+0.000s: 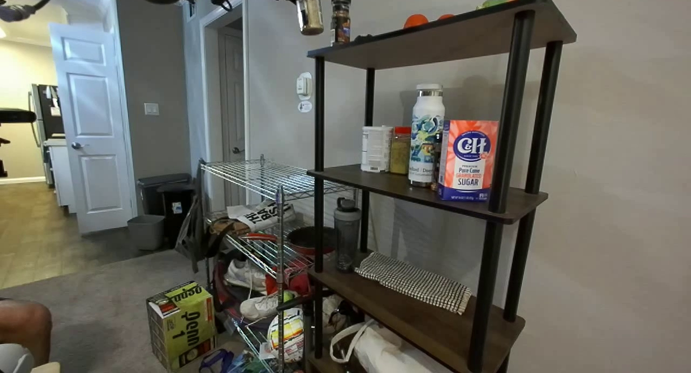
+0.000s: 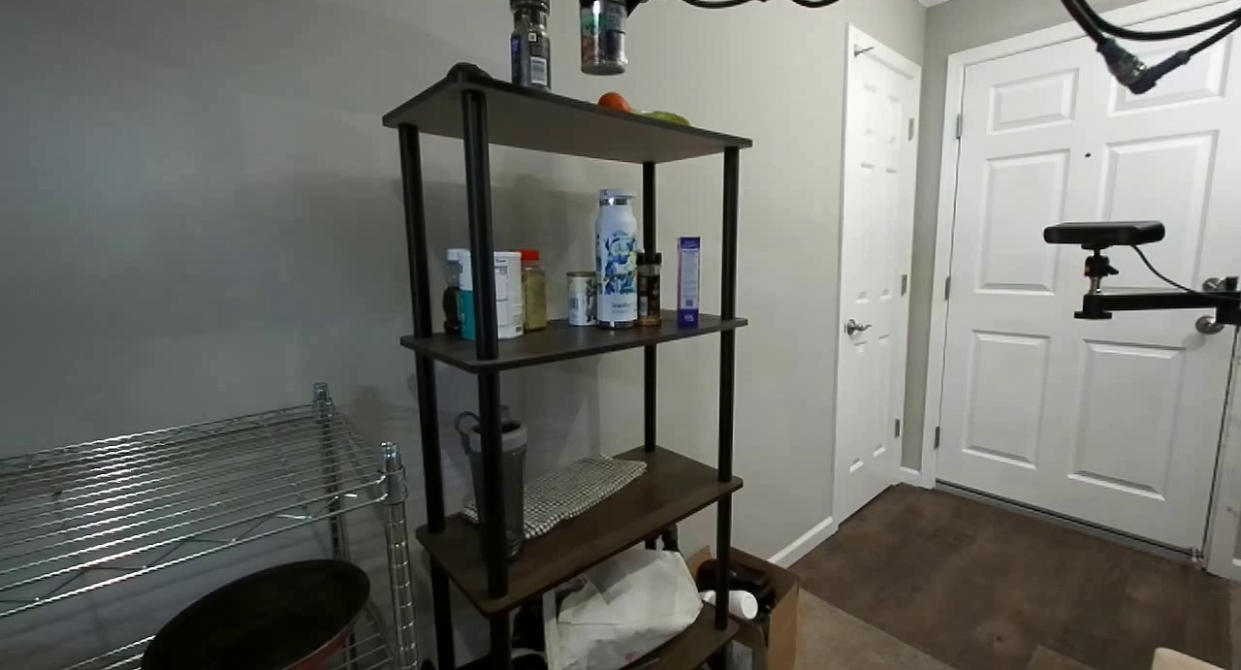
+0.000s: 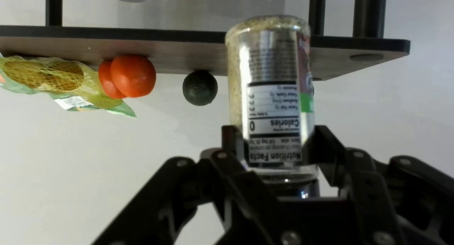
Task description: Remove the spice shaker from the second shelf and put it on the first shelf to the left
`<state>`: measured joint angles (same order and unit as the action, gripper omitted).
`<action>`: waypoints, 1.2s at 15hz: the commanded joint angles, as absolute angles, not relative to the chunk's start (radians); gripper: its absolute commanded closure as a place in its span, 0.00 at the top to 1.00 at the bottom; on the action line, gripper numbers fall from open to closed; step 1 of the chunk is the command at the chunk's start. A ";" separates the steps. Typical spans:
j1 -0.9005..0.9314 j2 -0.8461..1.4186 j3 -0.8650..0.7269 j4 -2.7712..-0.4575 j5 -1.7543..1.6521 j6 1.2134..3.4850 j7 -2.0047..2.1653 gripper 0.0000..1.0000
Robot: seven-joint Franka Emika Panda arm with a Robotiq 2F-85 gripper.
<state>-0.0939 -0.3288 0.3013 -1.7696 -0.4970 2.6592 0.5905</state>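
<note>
- The clear-walled, cylindrical spice shaker, dark-capped and wrapped in a printed label, hangs in the air cap-up; in an exterior view it leans slightly.
- The black, jointed fingers press on it from both sides, high on the body just below the cap — a full hold, as the wrist view shows.
- It should handle as stiff and fairly light, with loose grains inside that may shift. Glass or hard plastic, I cannot tell, so treat it as breakable; the smooth, curved wall could let it slip or turn, which asks for firm, even pressure.
- That straight wall is the right place to hold; the cap might twist. Gripped this high, the base is free to land first — best with the lean taken out.
- The dark brown wooden top shelf lies lower than the shaker's base. The shaker seems to be in front of its edge, not yet over it, though I cannot be sure; moving in, lowering and release appear to remain.
- A tall, black-capped spice jar stands upright on that shelf; a brush could topple it.
- Also up there are a round, dark green fruit, glossy red-orange fruits and a yellow netted bag.
</note>
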 commanded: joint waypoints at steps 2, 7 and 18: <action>-0.075 -0.191 0.306 -1.594 -0.476 2.572 0.538 0.31; -0.035 -0.083 0.271 -1.468 -0.494 2.508 0.549 0.31; 0.012 0.012 0.218 -1.346 -0.497 2.452 0.561 0.31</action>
